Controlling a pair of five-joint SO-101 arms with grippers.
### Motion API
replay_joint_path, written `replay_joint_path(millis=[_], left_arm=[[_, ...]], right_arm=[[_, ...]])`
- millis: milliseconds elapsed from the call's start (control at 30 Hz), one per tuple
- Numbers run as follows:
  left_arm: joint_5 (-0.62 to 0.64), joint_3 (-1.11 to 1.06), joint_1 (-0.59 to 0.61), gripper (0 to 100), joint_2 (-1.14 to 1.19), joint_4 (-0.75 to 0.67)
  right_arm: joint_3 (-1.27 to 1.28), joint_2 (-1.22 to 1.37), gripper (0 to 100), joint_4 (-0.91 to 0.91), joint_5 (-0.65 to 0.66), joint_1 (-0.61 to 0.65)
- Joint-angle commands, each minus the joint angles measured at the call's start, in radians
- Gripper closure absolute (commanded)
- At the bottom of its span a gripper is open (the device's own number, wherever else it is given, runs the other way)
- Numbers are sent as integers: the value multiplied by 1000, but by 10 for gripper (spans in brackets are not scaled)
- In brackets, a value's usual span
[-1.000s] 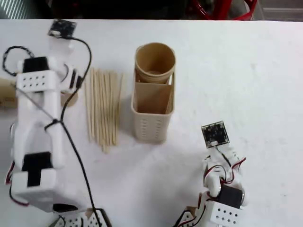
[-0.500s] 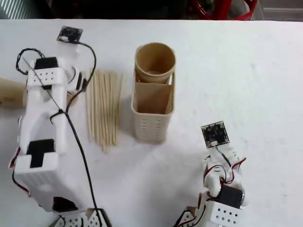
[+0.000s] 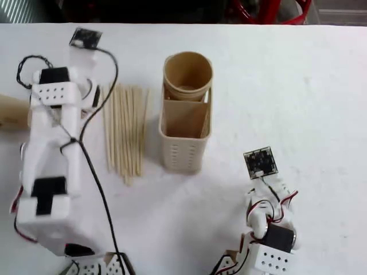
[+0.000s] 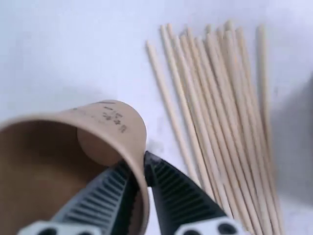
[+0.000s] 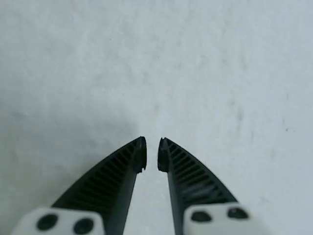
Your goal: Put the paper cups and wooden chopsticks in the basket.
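Pinching a paper cup (image 4: 58,147) by its rim, the left gripper (image 4: 139,169) has edged toward the basket (image 3: 182,143) (a second cup (image 3: 188,71) already sits inside), chopsticks (image 3: 123,132) lying between, while the right gripper (image 5: 150,154) rests slightly open and empty-handed off the basket's other side.

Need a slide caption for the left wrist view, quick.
Left claw pinching the wall of a paper cup, wooden chopsticks lying beside it on the white table.
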State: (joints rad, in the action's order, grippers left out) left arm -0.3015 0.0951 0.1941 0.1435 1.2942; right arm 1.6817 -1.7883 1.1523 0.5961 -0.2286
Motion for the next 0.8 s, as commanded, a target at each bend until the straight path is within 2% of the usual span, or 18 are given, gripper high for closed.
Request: replay_joint_path(millis=[0,200,333,433,700,767], left_arm=[[-11,83,-114,978,-245,104],[-11,132,-366,978,-572,147],[-17,143,-464,978,-690,15],[-17,120,-501,978,-679,-78],[-25,-35,-645,977,-585,-213],[-89,-83,-671,977,-559,-247]], right_arm=[[9,-5,942,4,6,-4],[9,-5,942,4,6,-4],[9,-5,942,4,6,-4],[9,-5,942,4,6,-4],[9,-5,942,4,6,-4],[9,-5,942,4,6,-4]])
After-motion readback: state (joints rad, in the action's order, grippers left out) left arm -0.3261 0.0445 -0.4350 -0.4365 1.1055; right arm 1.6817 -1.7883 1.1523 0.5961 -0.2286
